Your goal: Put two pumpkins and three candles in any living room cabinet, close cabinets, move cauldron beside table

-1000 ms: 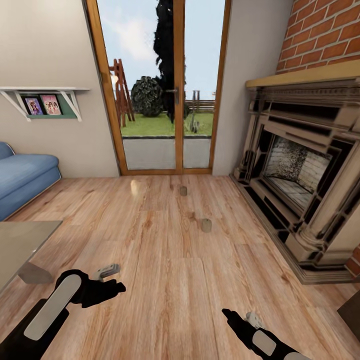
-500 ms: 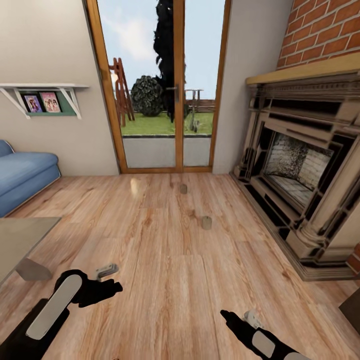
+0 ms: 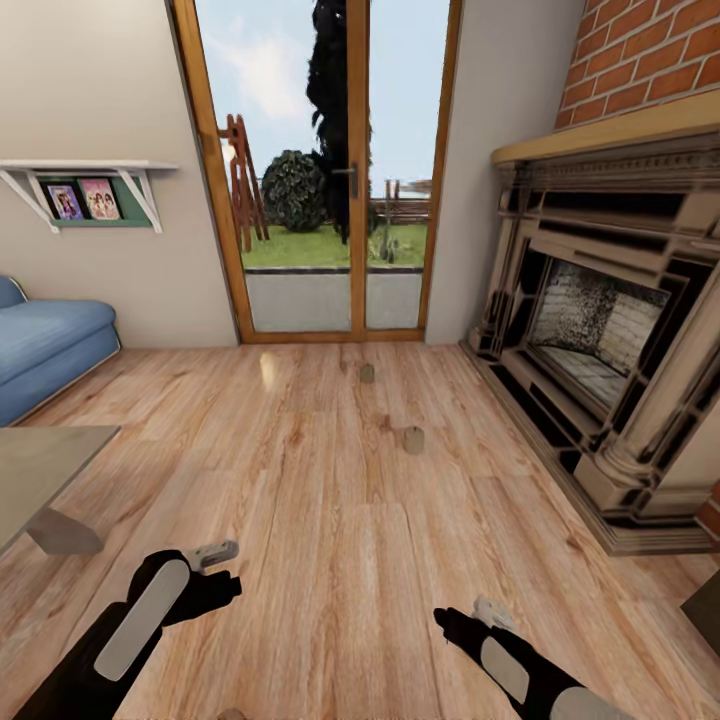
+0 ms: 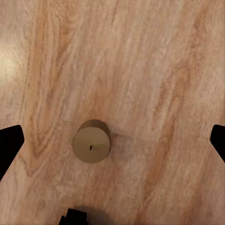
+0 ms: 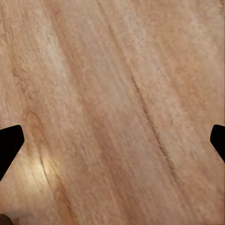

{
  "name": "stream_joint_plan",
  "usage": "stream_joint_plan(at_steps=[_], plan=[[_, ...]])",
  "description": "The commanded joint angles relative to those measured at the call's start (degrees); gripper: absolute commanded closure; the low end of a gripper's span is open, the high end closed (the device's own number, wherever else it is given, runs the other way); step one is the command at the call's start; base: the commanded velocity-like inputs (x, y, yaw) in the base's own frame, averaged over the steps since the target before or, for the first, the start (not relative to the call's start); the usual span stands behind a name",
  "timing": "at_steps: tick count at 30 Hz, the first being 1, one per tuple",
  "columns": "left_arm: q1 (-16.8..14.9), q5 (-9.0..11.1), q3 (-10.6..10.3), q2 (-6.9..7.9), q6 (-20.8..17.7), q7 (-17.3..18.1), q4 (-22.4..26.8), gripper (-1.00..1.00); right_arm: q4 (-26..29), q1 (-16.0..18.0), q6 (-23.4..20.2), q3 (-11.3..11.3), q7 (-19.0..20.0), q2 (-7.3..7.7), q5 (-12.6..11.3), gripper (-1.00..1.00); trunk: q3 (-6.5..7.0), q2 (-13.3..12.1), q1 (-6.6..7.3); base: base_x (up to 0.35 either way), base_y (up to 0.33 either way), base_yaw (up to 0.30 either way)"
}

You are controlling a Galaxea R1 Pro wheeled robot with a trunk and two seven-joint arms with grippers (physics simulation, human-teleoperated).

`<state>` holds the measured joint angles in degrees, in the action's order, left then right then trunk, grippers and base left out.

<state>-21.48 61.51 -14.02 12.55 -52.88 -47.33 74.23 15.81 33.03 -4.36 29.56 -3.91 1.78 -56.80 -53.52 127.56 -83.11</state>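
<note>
Two short tan candles stand on the plank floor ahead, one [image 3: 413,440] mid-floor and one [image 3: 367,373] farther off toward the glass door. In the left wrist view a third candle [image 4: 91,141] stands upright on the floor, straight below my left gripper [image 4: 112,143], whose fingertips [image 4: 9,140] are spread wide to either side of it and well clear. In the head view my left gripper [image 3: 208,578] hangs low at the left and my right gripper [image 3: 462,625] at the lower right. The right gripper [image 5: 112,145] is open over bare floor. Pumpkins, cauldron and cabinet are out of view.
The grey coffee table [image 3: 40,465] corner juts in at the left, with the blue sofa [image 3: 45,345] behind it. A brick fireplace [image 3: 600,340] fills the right side. The glass garden door [image 3: 320,180] is straight ahead, and a wall shelf [image 3: 90,175] hangs at the left.
The camera has crept forward, so the whole picture shifted slightly. My left arm has swung a little right and lower in the picture. The candles on the floor have not moved.
</note>
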Motion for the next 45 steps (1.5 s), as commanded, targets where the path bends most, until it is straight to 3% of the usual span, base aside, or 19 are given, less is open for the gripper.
stream_joint_plan(at_steps=[1, 2, 5, 9, 16, 23, 27, 31, 34, 38, 45], plan=[[0.0, 0.5, -0.1, 0.07, 0.2, -0.6, 0.1, -1.0, 4.1, 0.0, -1.8, 0.7, -4.0, 0.07, -0.3, -1.0, -0.24, 0.4, -0.22, 0.0, 0.0, 0.0], [0.0, 0.5, -0.1, 0.08, 0.2, -0.6, 0.1, -1.0, 6.0, 0.0, -2.7, 0.8, -5.9, 0.07, -0.3, -1.0, -0.42, 0.8, -0.44, 0.0, 0.0, 0.0], [-0.1, 0.4, -0.1, 0.21, 0.5, -0.6, 0.2, -1.0, 16.2, 0.3, -7.7, 1.0, -16.2, 0.06, -0.2, -1.0, -0.96, 2.0, -1.1, 0.0, 0.0, 0.0], [-0.1, 0.3, 0.1, 0.51, 0.6, -0.6, 0.3, -1.0, 20.2, 1.2, -9.7, 1.2, -21.0, 0.03, -0.1, -1.0, -1.68, 3.6, -1.97, 0.0, 0.0, 0.0], [-0.1, 0.3, 0.9, 0.65, 0.6, -0.6, 0.3, -1.0, 26.2, 3.5, -11.0, 1.2, -22.2, -0.02, 0.0, -1.0, -2.94, 6.5, -3.51, 0.0, 0.0, 0.0], [-0.1, 0.3, 1.1, 0.68, 0.6, -0.6, 0.3, -1.0, 32.3, 3.6, -12.2, 1.5, -22.6, 0.21, 0.0, -1.0, -4.19, 9.3, -5.05, 0.0, 0.0, 0.0], [-0.1, 0.3, 1.5, 0.65, 0.6, -0.6, 0.3, -1.0, 40.8, 3.6, -14.4, 1.5, -22.9, 0.28, 0.1, -1.0, -4.91, 10.9, -5.93, 0.0, 0.0, 0.0], [-0.1, 0.4, 1.6, 0.63, 0.6, -0.6, 0.3, -1.0, 55.0, 3.4, -20.1, 1.3, -24.0, 0.33, -0.2, -1.0, -5.63, 12.5, -6.81, 0.0, 0.0, 0.0], [-0.1, 0.4, 1.6, 0.61, 0.6, -0.6, 0.3, -1.0, 64.6, 3.2, -23.0, 1.1, -27.8, 0.58, -0.7, -1.0, -6.17, 13.7, -7.47, 0.0, 0.0, 0.0], [-0.1, 0.4, 1.6, 0.56, 0.6, -0.6, 0.3, -1.0, 68.1, 3.1, -24.0, 1.1, -30.9, 0.6, -0.7, -1.0, -6.89, 15.3, -8.34, 0.0, 0.0, 0.0], [-0.1, 0.4, 1.6, 0.63, 0.6, -0.6, 0.3, -1.0, 68.7, 3.0, -23.7, 1.1, -31.5, 0.67, -0.7, -1.0, -8.39, 15.8, -8.72, 0.0, 0.0, 0.0]])
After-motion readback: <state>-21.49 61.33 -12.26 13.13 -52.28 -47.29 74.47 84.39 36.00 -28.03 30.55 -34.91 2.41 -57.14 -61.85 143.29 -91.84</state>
